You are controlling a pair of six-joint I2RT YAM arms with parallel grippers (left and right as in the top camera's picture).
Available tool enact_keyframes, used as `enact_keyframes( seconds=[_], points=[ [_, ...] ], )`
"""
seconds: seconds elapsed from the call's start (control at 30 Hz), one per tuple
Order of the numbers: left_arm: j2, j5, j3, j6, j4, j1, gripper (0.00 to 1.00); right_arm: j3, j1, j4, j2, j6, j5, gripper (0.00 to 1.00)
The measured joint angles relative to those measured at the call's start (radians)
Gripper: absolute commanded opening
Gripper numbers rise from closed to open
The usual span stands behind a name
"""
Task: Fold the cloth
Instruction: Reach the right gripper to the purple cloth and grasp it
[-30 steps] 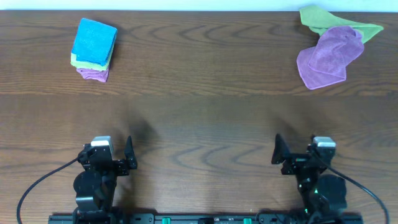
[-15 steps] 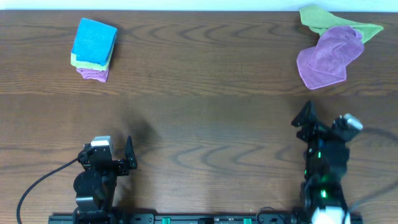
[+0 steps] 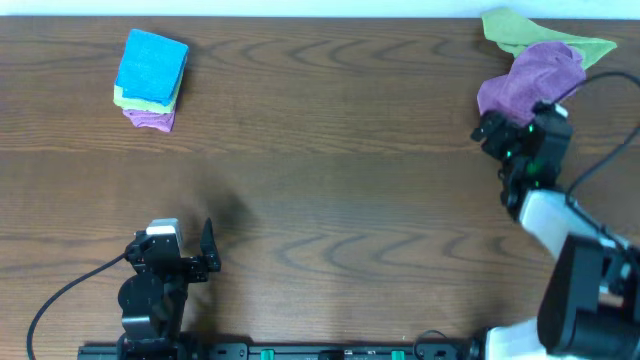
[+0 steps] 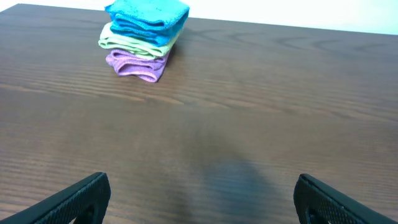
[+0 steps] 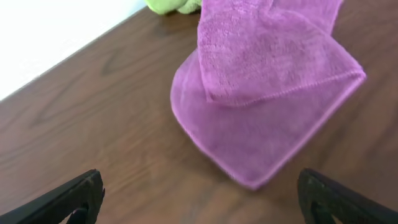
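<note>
The lilac cloth [image 3: 528, 78] lies crumpled at the far right of the table, partly over a lime-green cloth [image 3: 520, 30]. In the right wrist view the cloth [image 5: 261, 99] fills the upper middle, its near corner pointing between my fingers. My right gripper [image 3: 507, 133] is open and empty, hovering just at the cloth's near edge; its fingers [image 5: 202, 199] frame bare wood just short of the cloth's corner. My left gripper [image 3: 207, 250] is open and empty near the front left; its view [image 4: 199, 199] shows bare table between the fingers.
A folded stack [image 3: 150, 78] of blue, green and purple cloths sits at the far left, also in the left wrist view [image 4: 144, 37]. The table's back edge meets a white wall right behind the cloths.
My right arm has swung from the front right out to the far right, up to the lilac cloth's near edge. The left arm has not moved.
</note>
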Motion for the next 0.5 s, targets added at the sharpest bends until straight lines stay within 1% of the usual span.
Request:
enact_keyframes(
  seconds=[0.07, 0.23, 0.33, 0.4, 0.5],
  points=[
    [0.0, 0.0, 0.0, 0.0, 0.0, 0.0, 0.95, 0.057, -0.005, -0.028, 0.048, -0.026, 0.006, 0.99],
    [0.0, 0.0, 0.0, 0.0, 0.0, 0.0, 0.96, 0.186, -0.026, -0.033, 0.186, -0.107, 0.022, 0.99],
    [0.0, 0.0, 0.0, 0.0, 0.0, 0.0, 0.95, 0.233, -0.032, -0.032, 0.269, -0.126, 0.024, 0.99],
    [0.0, 0.0, 0.0, 0.0, 0.0, 0.0, 0.95, 0.255, -0.034, -0.032, 0.325, -0.132, 0.031, 0.98],
    [0.0, 0.0, 0.0, 0.0, 0.0, 0.0, 0.95, 0.282, -0.035, -0.022, 0.384, -0.147, 0.052, 0.94]
  ],
)
